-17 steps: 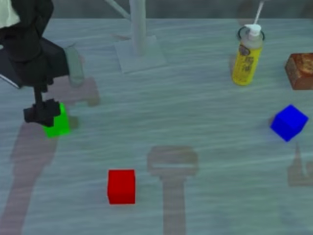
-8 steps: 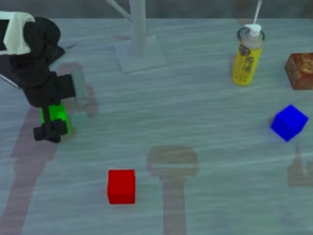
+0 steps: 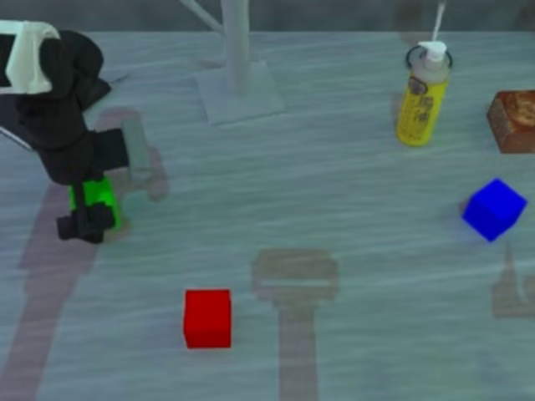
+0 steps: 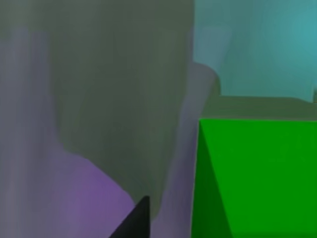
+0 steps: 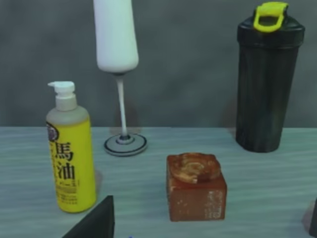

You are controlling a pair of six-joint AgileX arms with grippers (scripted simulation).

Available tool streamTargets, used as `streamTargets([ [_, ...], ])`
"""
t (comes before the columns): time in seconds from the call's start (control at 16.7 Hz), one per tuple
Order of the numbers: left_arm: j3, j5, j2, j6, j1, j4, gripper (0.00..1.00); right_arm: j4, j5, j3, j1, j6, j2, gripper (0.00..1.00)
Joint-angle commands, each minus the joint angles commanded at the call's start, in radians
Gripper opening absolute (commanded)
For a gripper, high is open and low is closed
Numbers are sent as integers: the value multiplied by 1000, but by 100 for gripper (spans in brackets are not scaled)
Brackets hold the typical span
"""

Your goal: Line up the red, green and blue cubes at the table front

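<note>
The green cube (image 3: 102,195) rests on the table (image 3: 334,192) at the left, and it fills much of the left wrist view as green cube (image 4: 257,178). My left gripper (image 3: 85,224) is down over it and open. One dark fingertip (image 4: 136,221) stands a little off the cube's side, and the other finger is hidden. The red cube (image 3: 207,317) sits near the front, left of centre. The blue cube (image 3: 494,209) lies at the far right. My right gripper (image 5: 205,229) is outside the top view and open, with nothing between its fingers.
At the back right stand a yellow pump bottle (image 3: 422,96) and a brown rusty block (image 3: 512,121). A pale base plate with a post (image 3: 242,96) stands at the back centre. The right wrist view also shows a white glass (image 5: 115,39) and a black shaker (image 5: 267,84).
Over the second, my left arm came down and its gripper shifted toward the table front onto the green cube. It has held still for the last half second. The cubes stay where they were.
</note>
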Motion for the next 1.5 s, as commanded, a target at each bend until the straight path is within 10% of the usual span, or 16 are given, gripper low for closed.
streamTargets([
  [0.42,0,0,0,0,0,0,2,0,0,0,0,0,0,100],
  [1.5,148,10,-108,-15,14,-256,0,0,0,0,0,0,0,100],
])
